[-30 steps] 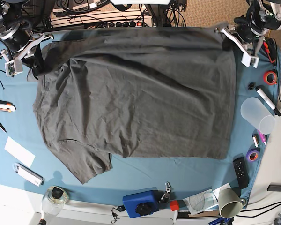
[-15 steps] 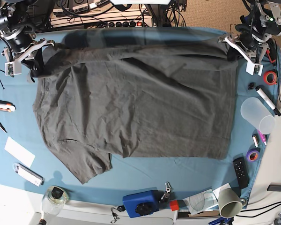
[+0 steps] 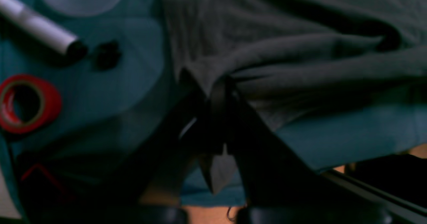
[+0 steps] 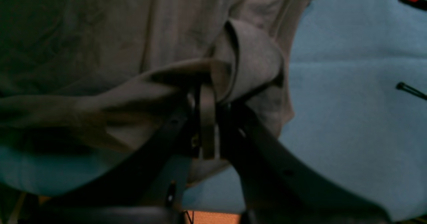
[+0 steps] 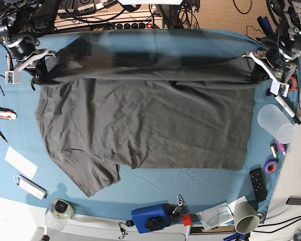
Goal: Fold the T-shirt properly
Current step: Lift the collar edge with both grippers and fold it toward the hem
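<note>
Since a second earlier, both arms had drawn the far edge of the large dark charcoal-grey cotton T-shirt, already held up off the blue-clothed worktop, toward the near side, so that it now hung as a taut raised band between them, blurred in the base view, over the rest of the garment. Most of the shirt lay flat and creased on the cloth, one short sleeve spread toward the near left corner of the base view. At that view's right, the left pincer was closed tight on one corner of the lifted edge; its wrist view showed the dark jaws pressed together with grey fabric bunched between them and cloth visible under the raised hem. At the view's left, the right pincer was likewise clamped on the other corner, a curl of fabric wrapped over its tips in its own wrist view. Beside the left arm, just off the shirt's edge, lay a red roll of tape and a white marker pen with a black cap, near a translucent plastic cup.
</note>
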`<state>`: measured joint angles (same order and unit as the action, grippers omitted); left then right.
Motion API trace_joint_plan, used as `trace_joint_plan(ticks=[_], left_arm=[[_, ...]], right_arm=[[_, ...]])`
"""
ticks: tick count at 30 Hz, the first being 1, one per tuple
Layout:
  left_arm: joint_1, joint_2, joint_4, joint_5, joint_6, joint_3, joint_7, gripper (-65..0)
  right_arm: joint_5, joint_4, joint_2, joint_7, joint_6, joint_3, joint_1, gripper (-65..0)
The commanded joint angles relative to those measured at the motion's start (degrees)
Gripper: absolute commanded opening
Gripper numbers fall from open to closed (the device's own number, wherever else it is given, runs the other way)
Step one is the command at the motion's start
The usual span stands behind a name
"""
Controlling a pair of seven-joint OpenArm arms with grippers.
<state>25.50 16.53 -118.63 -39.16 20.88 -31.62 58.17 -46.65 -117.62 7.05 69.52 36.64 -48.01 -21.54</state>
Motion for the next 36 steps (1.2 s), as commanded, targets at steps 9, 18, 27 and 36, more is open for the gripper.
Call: trace_joint_plan(ticks=[9,18,27,36], left_arm=[[-4.37,0.59,3.04,4.09,-0.70,6.49,-2.43,-65.0],[-6.80,0.63,3.15,8.52,-1.79,6.73,-4.79,-65.0],[-10.49,0.63,7.72,8.31,-0.70,6.75,-5.62,-65.0],[-16.31,0.63,13.64,8.31,-0.07,6.75,-5.51,-65.0]], right_arm=[[3.08,-0.74,0.70,-3.41,-0.04,1.29,1.70,-65.0],[9.14,-0.74,0.70,-6.56,-0.11,6.54,3.96,-65.0],[12.59,10.43,0.72,-8.09,-1.07,9.70,10.47,-65.0],[14.36,17.92,0.72,-9.16,-0.31,9.70,19.43,-65.0]])
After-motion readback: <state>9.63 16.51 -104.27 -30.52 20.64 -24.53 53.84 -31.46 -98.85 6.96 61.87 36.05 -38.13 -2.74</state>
